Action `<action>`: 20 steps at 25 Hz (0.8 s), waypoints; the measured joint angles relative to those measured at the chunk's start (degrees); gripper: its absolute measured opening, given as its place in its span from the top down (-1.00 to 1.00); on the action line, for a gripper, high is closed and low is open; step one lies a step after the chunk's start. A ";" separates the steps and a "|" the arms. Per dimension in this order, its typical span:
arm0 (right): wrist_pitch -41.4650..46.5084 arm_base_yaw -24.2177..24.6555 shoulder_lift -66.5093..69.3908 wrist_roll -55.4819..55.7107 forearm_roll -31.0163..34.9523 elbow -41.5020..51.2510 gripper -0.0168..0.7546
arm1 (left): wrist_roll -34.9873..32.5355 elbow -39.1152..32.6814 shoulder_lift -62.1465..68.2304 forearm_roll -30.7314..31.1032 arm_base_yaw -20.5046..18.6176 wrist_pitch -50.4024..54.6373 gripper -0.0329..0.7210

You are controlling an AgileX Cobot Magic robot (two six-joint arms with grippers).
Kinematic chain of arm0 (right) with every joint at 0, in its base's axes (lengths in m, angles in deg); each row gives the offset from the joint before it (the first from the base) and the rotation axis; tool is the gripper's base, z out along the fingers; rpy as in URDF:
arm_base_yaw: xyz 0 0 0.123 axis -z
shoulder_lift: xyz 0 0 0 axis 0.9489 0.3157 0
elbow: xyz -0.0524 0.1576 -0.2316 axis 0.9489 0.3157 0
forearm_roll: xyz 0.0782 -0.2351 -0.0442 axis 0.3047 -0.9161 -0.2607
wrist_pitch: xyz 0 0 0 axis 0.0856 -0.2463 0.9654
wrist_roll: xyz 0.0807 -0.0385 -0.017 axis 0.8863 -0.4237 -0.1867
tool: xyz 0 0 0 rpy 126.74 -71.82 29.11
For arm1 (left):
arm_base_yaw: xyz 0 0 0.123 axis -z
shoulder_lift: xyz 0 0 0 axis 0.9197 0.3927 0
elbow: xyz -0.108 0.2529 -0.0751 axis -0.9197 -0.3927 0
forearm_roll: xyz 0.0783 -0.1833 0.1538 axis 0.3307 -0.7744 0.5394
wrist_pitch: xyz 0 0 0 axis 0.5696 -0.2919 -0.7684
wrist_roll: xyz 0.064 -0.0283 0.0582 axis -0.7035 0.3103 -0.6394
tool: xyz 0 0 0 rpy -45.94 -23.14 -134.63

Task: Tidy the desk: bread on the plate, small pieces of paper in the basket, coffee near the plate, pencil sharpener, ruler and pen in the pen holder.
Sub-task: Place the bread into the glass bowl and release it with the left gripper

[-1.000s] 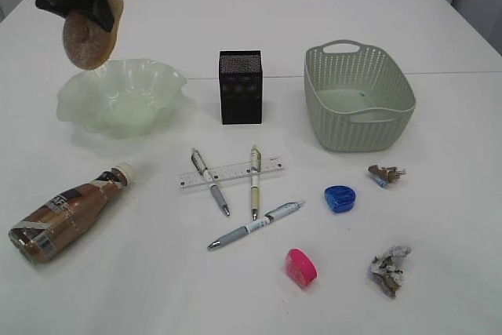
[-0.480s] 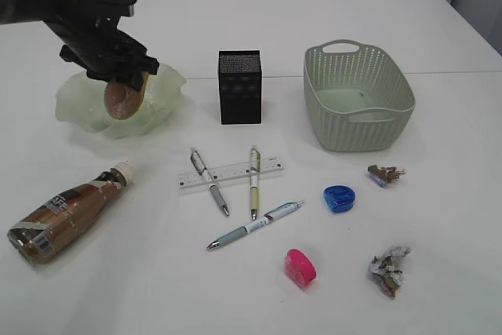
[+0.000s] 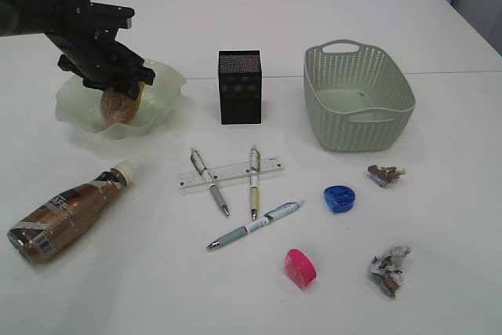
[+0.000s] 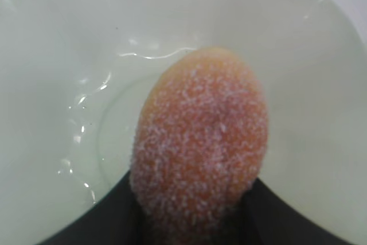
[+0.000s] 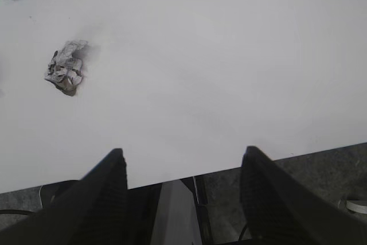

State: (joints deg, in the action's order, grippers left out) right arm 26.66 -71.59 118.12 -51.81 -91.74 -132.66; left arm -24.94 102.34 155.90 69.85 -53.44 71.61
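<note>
While the left tool (image 3: 118, 92) grips it, an oval, sugar-dusted orange-brown bread (image 4: 200, 142) sits low inside the pale green wavy plate (image 3: 161, 107); the right tool (image 5: 180, 167) hangs open above the desk (image 5: 229, 55).

White tabletop (image 3: 439, 29), even light; pale cabinet fronts behind; grey floor (image 5: 298, 170) beyond table edge.
</note>
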 joint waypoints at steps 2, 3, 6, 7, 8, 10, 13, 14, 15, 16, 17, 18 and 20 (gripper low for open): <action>0.00 0.00 0.00 0.00 0.00 0.00 -0.30 | 0.00 0.00 0.00 0.23 0.00 0.00 0.15; 0.00 0.00 0.00 0.00 0.00 0.00 -0.30 | 0.00 0.00 0.00 0.35 0.00 0.00 0.07; 0.00 0.00 0.00 0.00 0.00 0.00 -0.30 | 0.00 0.00 0.13 0.35 -0.05 0.00 -0.30; 0.00 0.00 0.00 0.00 0.00 0.00 -0.30 | 0.00 0.00 0.13 0.35 -0.05 0.00 -0.39; 0.00 0.00 0.00 0.00 0.00 0.00 -0.30 | 0.00 0.00 0.13 0.35 -0.14 0.00 -0.47; 0.00 0.00 0.00 0.00 0.00 0.00 -0.30 | 0.00 0.00 0.13 0.45 -0.28 0.00 -0.57; 0.00 0.00 0.00 0.00 0.00 0.00 -0.30 | 0.00 1.47 0.13 0.61 -0.32 0.30 -0.62; 0.00 0.00 0.00 0.00 0.00 0.00 -0.30 | 0.00 2.50 0.13 0.70 -0.32 0.41 -0.62; 0.00 0.00 0.00 0.00 0.00 0.00 -0.30 | 0.00 4.03 0.13 0.81 -0.32 0.68 -0.62; 0.00 0.00 0.00 0.00 0.00 0.00 -0.30 | 0.00 5.64 0.13 0.81 -0.32 1.03 -0.62; 0.00 0.00 0.00 0.00 0.00 0.00 -0.30 | 0.00 6.95 0.13 0.90 -0.32 1.55 -0.62; 0.00 0.00 0.00 0.00 0.00 0.00 -0.30 | 0.11 8.35 0.13 0.90 -0.32 1.98 -0.63; 0.00 0.00 0.00 0.00 -0.10 0.00 -0.30 | 0.22 10.27 0.13 0.90 -0.41 2.69 -0.63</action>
State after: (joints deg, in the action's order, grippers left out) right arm 26.66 -71.59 118.12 -51.81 -91.84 -132.66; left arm -24.72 112.61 156.03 70.75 -53.85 74.30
